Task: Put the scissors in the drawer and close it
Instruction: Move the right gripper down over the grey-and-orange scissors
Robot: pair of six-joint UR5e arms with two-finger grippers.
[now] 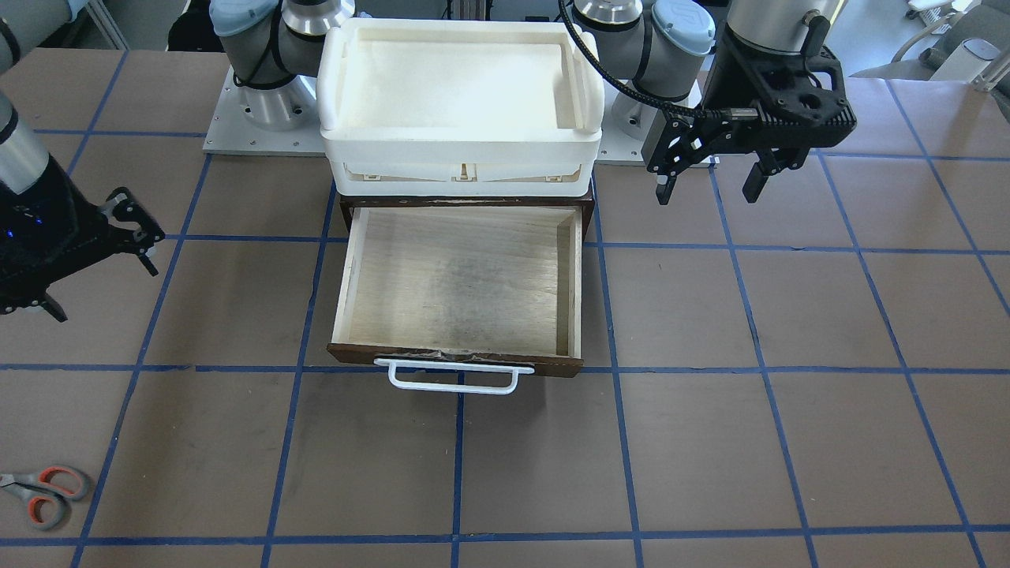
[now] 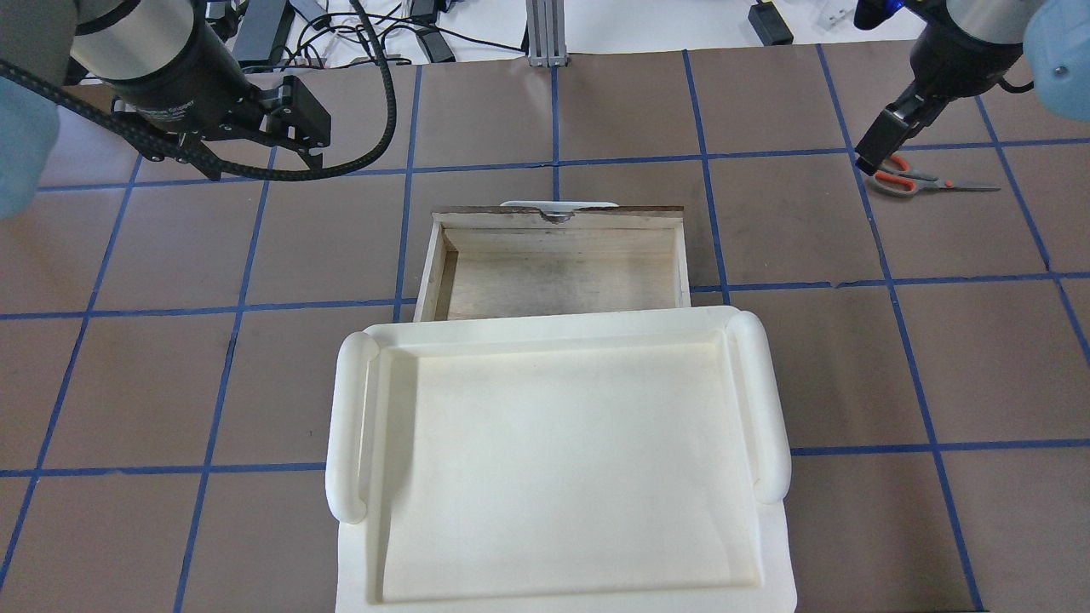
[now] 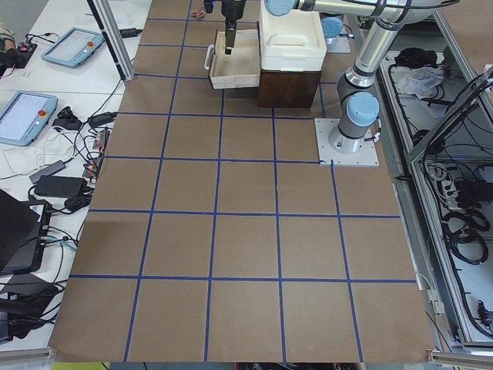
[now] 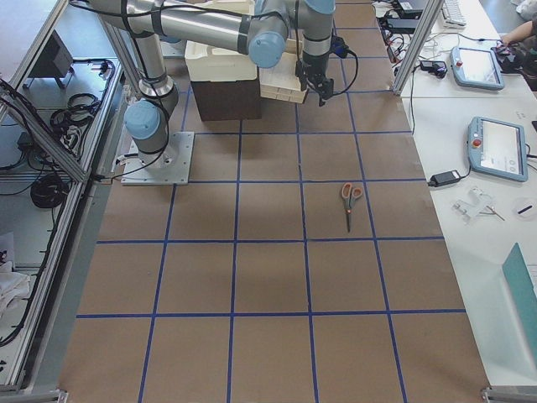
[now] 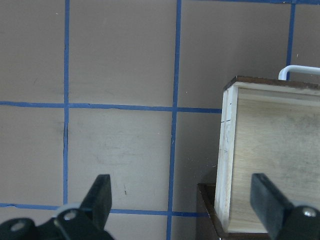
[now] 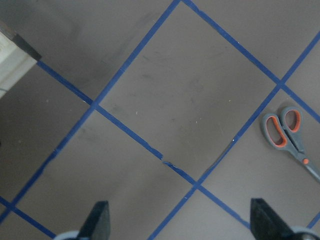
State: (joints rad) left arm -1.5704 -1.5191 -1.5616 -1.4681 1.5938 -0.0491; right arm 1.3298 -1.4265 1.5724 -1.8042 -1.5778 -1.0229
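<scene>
The scissors lie flat on the brown table, far from the drawer, with grey handles lined orange. They also show in the overhead view and the right wrist view. The drawer is pulled out and empty, with its white bar handle facing away from the robot. My right gripper is open and empty, hanging above the table near the scissors' handles. My left gripper is open and empty, hanging beside the drawer, apart from it.
A white foam tray sits on the dark brown cabinet that holds the drawer. Blue tape lines grid the table. Tablets and cables lie on the side bench beyond the table's edge.
</scene>
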